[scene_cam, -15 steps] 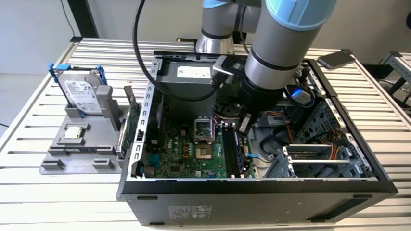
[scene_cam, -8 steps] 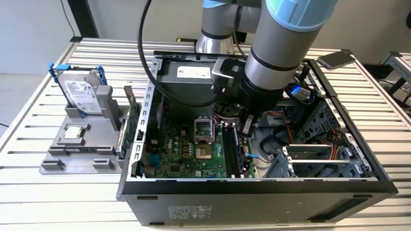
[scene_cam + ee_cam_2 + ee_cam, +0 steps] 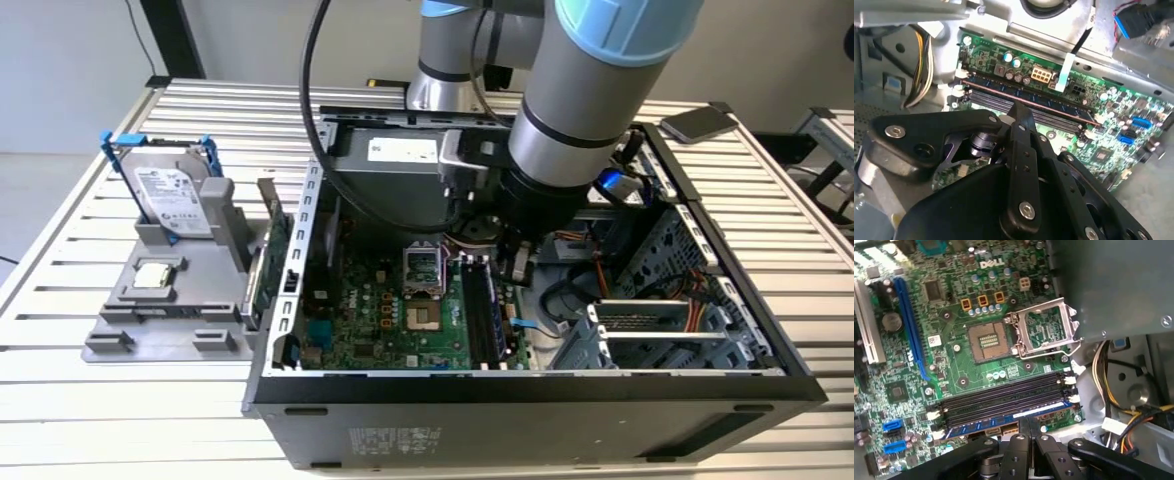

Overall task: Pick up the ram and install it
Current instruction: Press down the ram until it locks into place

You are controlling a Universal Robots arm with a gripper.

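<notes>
While our gripper (image 3: 1021, 432) hangs with its fingers pinched together, nothing between them, we see the ram (image 3: 1009, 418) just beyond, seated edge-up in the outermost slot of the green board (image 3: 959, 365). We'd call it light, stiff and fragile, best pressed along its top edge.

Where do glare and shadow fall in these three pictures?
First wrist view: a white glare streak lies along the ram, and the socket bracket shines; second wrist view: the claw is dark against the lit green board; exterior view: the table slats are bright, the case inside dimmer.
</notes>
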